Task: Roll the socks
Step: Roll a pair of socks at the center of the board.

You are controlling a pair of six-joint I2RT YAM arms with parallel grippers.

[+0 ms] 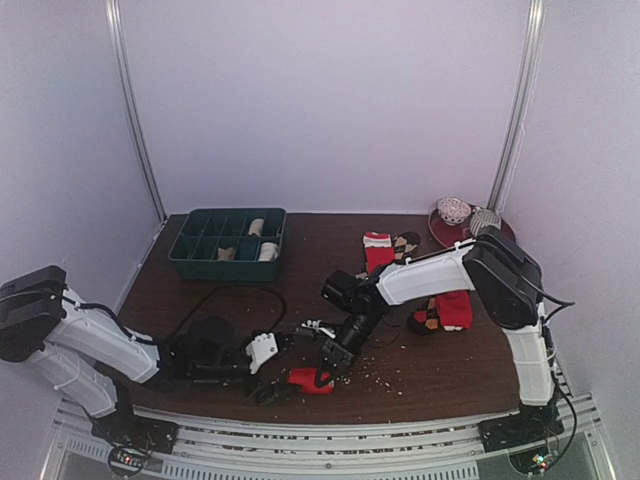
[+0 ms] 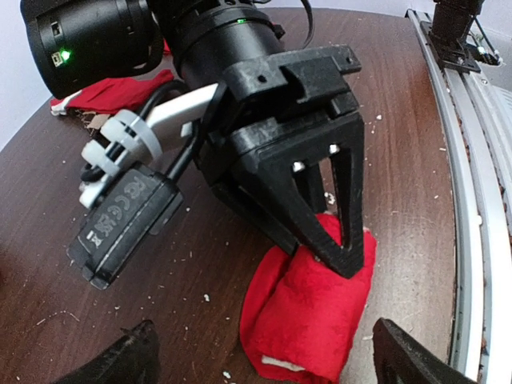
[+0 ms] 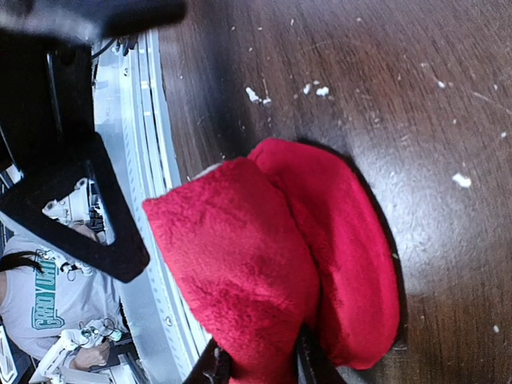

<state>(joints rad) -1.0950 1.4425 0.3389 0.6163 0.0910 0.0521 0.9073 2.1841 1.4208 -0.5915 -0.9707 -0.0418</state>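
The dark wooden table (image 1: 450,385) carries a dark green tray (image 1: 225,268) at its far left, with tan rolled socks (image 1: 257,227) in some compartments. The right hand (image 1: 325,372) reaches to the near middle and is clamped on a folded red sock (image 2: 304,320), which rests on the table close to the near edge. The left hand (image 2: 264,362) is released, its fingers (image 2: 128,356) spread wide on either side of that sock without touching it. More red socks (image 1: 378,250) lie farther right.

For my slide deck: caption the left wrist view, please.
Right claw pinches a folded red sock on the brown table, flanked by the open left claw.
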